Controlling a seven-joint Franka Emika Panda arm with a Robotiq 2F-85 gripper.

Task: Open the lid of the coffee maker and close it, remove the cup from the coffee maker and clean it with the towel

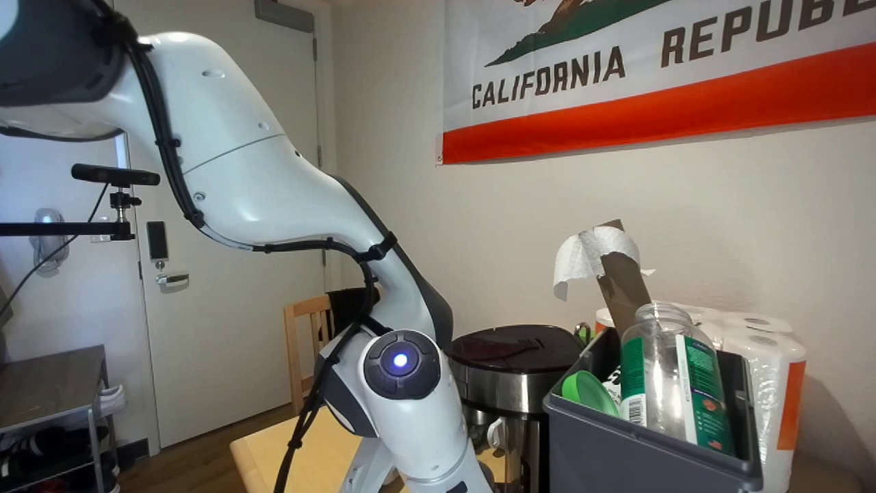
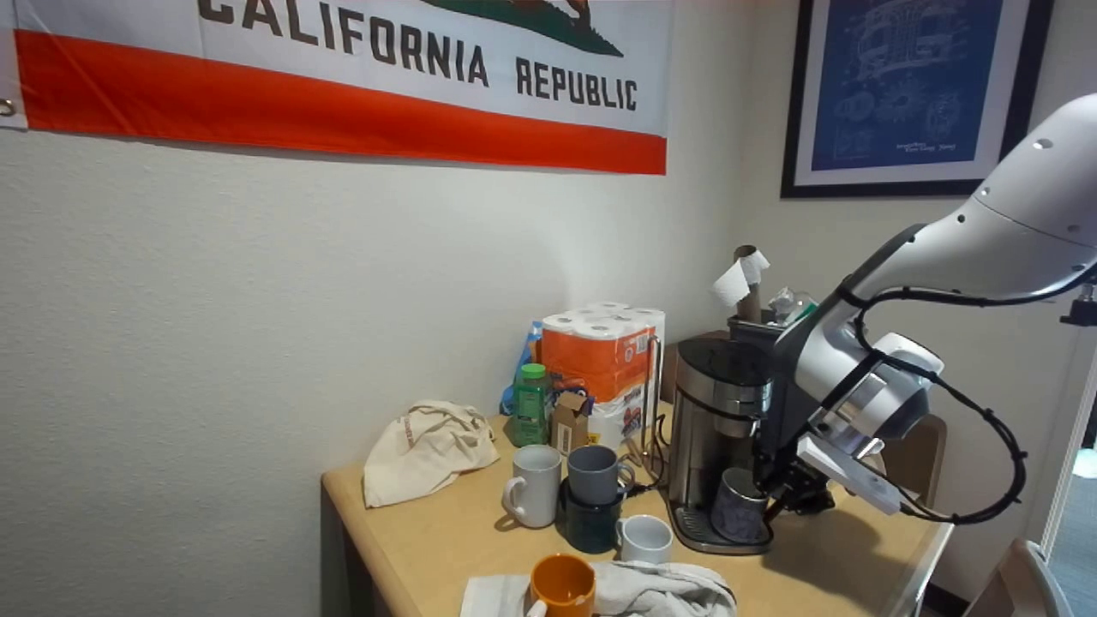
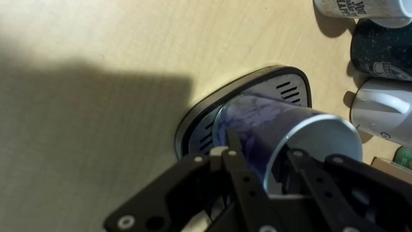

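- Small purple-grey patterned cup with a pale rim (image 3: 254, 119) sat on the slotted metal drip tray (image 3: 272, 87) of the tall black-and-silver coffee maker (image 2: 696, 446).
- Black two-fingered gripper (image 3: 258, 149) straddled the cup's wall, one finger inside, one outside. Honestly couldn't tell if it was pinching or not.
- Flat black lid (image 2: 724, 360) was down on the machine.
- Folded whitish-grey cloth towel (image 2: 668, 591) lay on the pale wooden table (image 2: 446, 540), just beside a small white mug (image 2: 644, 544).
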